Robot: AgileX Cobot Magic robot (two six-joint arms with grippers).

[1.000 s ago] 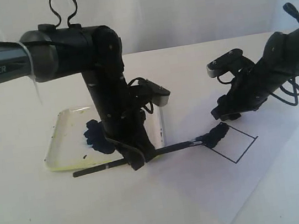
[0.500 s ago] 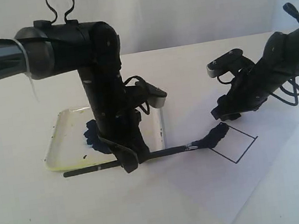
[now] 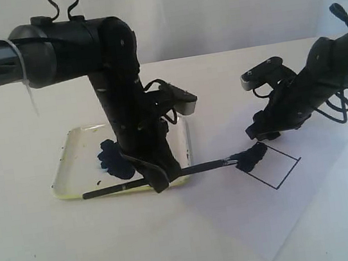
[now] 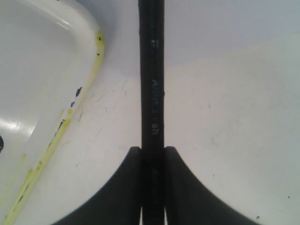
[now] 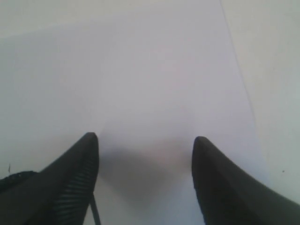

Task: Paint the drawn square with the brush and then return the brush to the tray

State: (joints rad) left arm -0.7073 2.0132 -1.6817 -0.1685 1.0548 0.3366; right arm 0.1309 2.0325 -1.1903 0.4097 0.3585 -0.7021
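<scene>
My left gripper [image 3: 159,179] is shut on the brush [image 3: 195,168], a thin black stick lying nearly level, its handle end over the tray's front rim and its silver ferrule [image 3: 226,160] toward the right. The dark tip touches a dark smear [image 3: 250,156] in the left corner of the drawn square [image 3: 273,165], a black-lined diamond on white paper. In the left wrist view the brush [image 4: 152,79] runs straight between the pinching fingers [image 4: 124,183], beside the tray rim [image 4: 93,70]. My right gripper [image 3: 260,132] stands open just above the paper behind the square; its view shows my right gripper [image 5: 145,154] over bare paper.
The whitish tray [image 3: 73,151] with a yellow-stained rim and a dark paint blotch [image 3: 112,157] lies at the left, behind the left arm. The white paper sheet [image 3: 283,212] spreads to the front right. White table surface lies all round.
The left gripper pulled the brush left half a second ago, then pushed it back right and slightly up. The tip again meets the dark smear. The right arm has not moved.
</scene>
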